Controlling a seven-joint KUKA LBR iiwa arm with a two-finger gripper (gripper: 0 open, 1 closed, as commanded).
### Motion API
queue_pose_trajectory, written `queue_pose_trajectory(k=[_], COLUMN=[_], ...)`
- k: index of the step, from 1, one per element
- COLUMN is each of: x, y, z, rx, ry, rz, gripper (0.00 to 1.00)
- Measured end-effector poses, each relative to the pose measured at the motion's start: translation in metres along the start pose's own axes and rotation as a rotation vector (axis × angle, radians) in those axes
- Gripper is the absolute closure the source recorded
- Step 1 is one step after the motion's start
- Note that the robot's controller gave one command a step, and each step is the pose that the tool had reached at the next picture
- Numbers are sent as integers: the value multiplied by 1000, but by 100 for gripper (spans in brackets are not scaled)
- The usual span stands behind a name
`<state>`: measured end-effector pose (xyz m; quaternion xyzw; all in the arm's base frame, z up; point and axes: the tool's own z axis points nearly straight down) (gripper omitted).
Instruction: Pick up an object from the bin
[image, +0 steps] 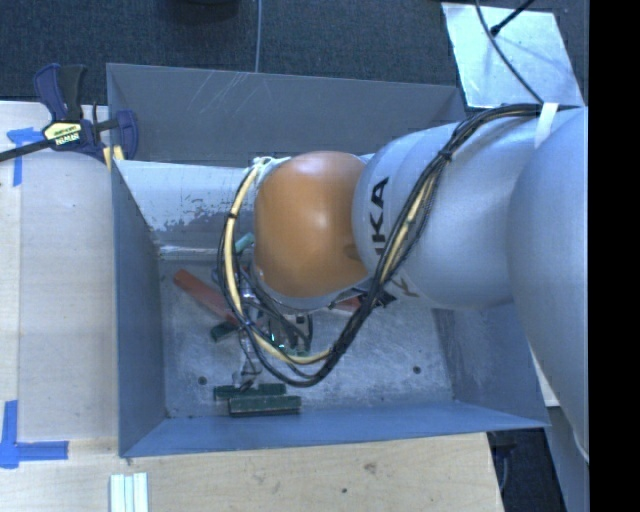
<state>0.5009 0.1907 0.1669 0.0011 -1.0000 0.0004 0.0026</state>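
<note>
- The orange cover (305, 225) and cables (230, 245) hide the bin (135, 300) floor's middle.
- The red strip (200, 288) has its right end hidden beneath them.
- The arm (480, 210) is cut off at right.

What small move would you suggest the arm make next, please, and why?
Probably a short, careful descent. The gripper seems to sit right over the left part of the dark green oblong block, which lies against another dark green block by the front wall of the bin. The reddish stick lies farther off.
</note>
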Motion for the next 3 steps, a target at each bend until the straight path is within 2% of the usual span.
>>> queue_pose_trajectory(k=[1,2,3], x=[-31,-32,-36], y=[-39,-39,-34], z=[93,90,-62], rx=[-9,-8,-2], ry=[-31,-33,-16], rz=[-69,-67,-181], gripper=[0,100,100])
